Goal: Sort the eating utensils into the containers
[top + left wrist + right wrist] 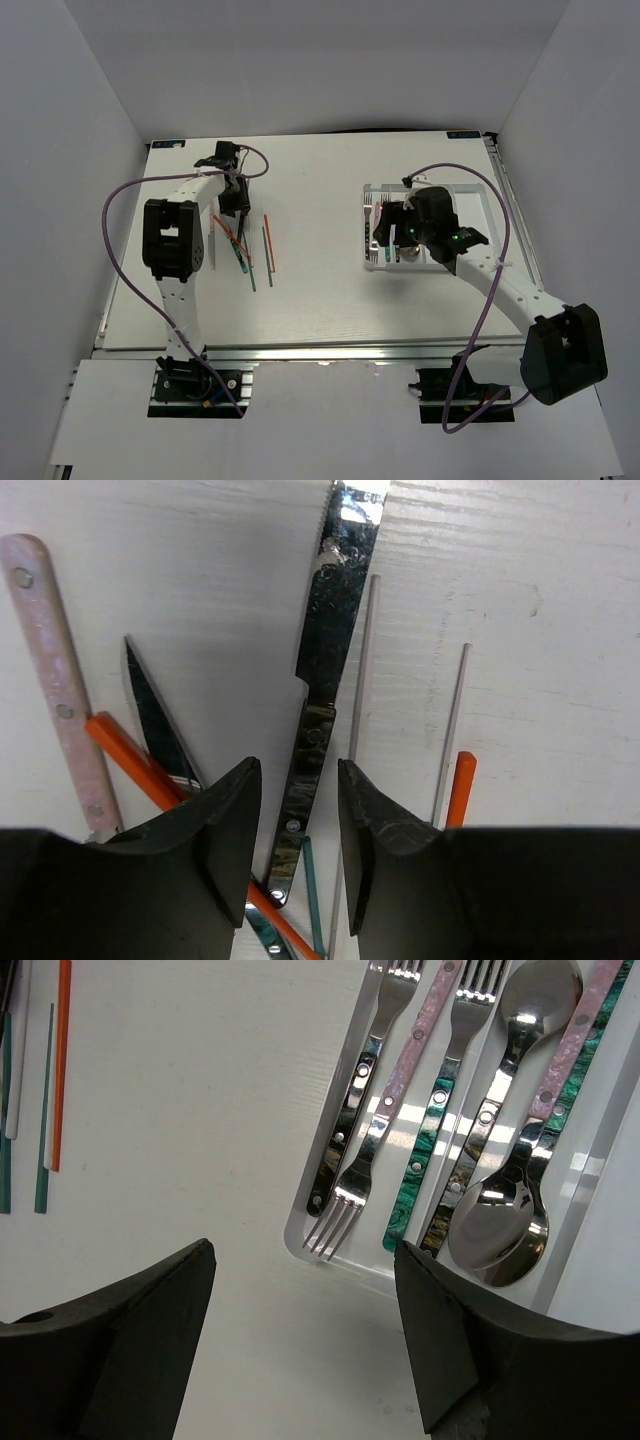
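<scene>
In the left wrist view my left gripper (298, 815) is open, low over a pile of utensils. Its jaws stand on either side of the dark handle of a knife (322, 670) without closing on it. Beside it lie a pink-handled knife (55, 670), another knife blade (150, 715), red chopsticks (128, 760) and a green chopstick (312, 885). My right gripper (305, 1290) is wide open and empty, above the left part of the white tray (300, 1232). The tray holds several forks (360, 1110) and spoons (500, 1210) in its compartments. From above, the left gripper (236, 208) is over the pile and the right gripper (388, 232) at the tray (455, 192).
Loose red and green chopsticks (268, 245) lie on the table right of the pile and also show in the right wrist view (60, 1060). Two thin silver sticks (450, 730) lie right of the dark knife. White walls enclose the table on the left, right and far sides.
</scene>
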